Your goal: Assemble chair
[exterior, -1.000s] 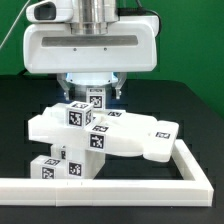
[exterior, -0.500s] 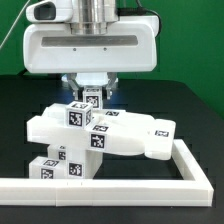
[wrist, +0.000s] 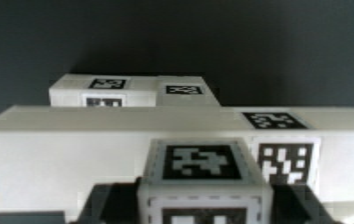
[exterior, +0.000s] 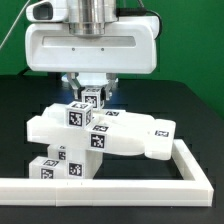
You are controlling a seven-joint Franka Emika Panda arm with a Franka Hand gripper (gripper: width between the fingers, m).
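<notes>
The chair (exterior: 125, 138) is a cluster of matte-white tagged parts on the black table: a flat slab lying across short square posts (exterior: 55, 166). My gripper (exterior: 92, 93) hangs straight above it, shut on a short square post (exterior: 92, 99) with a tag, held just behind the tagged block (exterior: 78, 115) on the slab. In the wrist view the held post (wrist: 200, 170) sits between my dark fingers (wrist: 113, 206), with the gripper (wrist: 200, 205) above the slab (wrist: 85, 150). A further tagged block (wrist: 138, 90) lies beyond.
The long white L-shaped rail (exterior: 185, 165) runs along the front of the table and up the exterior view's right side, close to the chair parts. The robot's large white hand housing (exterior: 90, 45) fills the space above.
The gripper has closed on the post since a second ago. The chair parts have shifted slightly left.
</notes>
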